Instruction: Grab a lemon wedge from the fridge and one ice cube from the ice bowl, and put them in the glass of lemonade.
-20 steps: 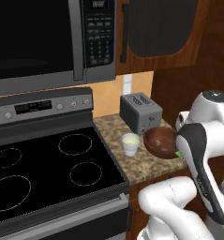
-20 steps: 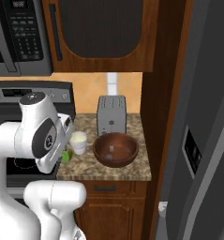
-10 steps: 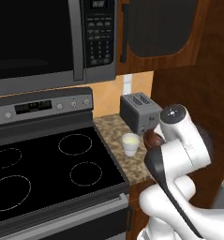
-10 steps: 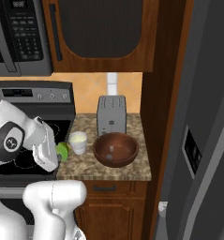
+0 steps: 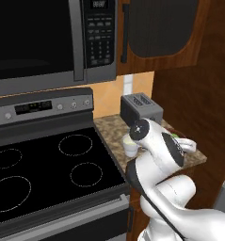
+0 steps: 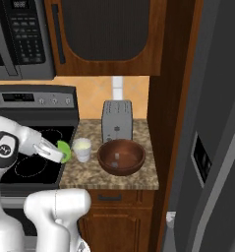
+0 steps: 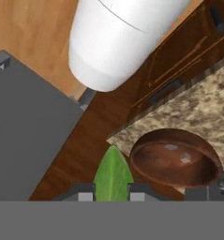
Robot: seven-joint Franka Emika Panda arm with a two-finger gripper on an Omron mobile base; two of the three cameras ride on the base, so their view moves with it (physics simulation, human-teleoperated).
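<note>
Hand view: lime-green lemon wedge (image 7: 113, 174) sits bottom centre, clamped between the gripper (image 7: 112, 193) fingertips, ice bowl (image 7: 175, 158) lower right.

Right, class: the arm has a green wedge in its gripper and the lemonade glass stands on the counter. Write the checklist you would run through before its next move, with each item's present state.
1. Wedge held: the gripper is shut on the lemon wedge. Ok.
2. Glass of lemonade upright on the counter. Ok.
3. Wedge over the glass: in the right base view the wedge sits beside the glass, toward the stove, not above it. Not ok.
4. Ice bowl next to the glass, with small white cubes inside. Ok.
5. Toaster behind the glass, apart from the arm. Ok.
6. Height of the wedge above the glass rim. Cannot tell.
</note>
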